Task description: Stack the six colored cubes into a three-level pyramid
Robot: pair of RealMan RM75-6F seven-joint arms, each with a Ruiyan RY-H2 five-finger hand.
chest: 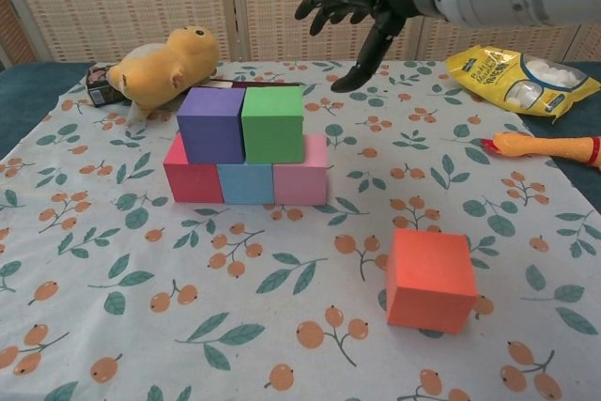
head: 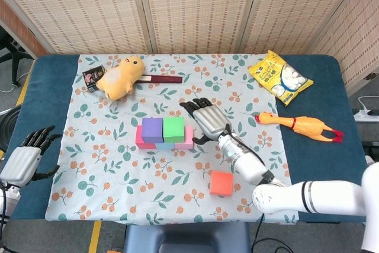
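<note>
A red cube (chest: 195, 171), a light blue cube (chest: 246, 182) and a pink cube (chest: 302, 173) form a row on the floral cloth. On top of them sit a purple cube (chest: 211, 123) and a green cube (chest: 272, 123), side by side. An orange cube (chest: 430, 279) lies alone nearer the front, also seen as the orange cube (head: 221, 183) in the head view. My right hand (chest: 362, 8) hovers open above and to the right of the stack, holding nothing. My left hand (head: 26, 158) hangs open off the table's left edge.
A yellow plush toy (head: 119, 76), a small dark box (head: 93, 77) and a dark red bar (head: 160, 79) lie behind the stack. A yellow snack bag (head: 279, 76) and a rubber chicken (head: 299, 125) lie at the right.
</note>
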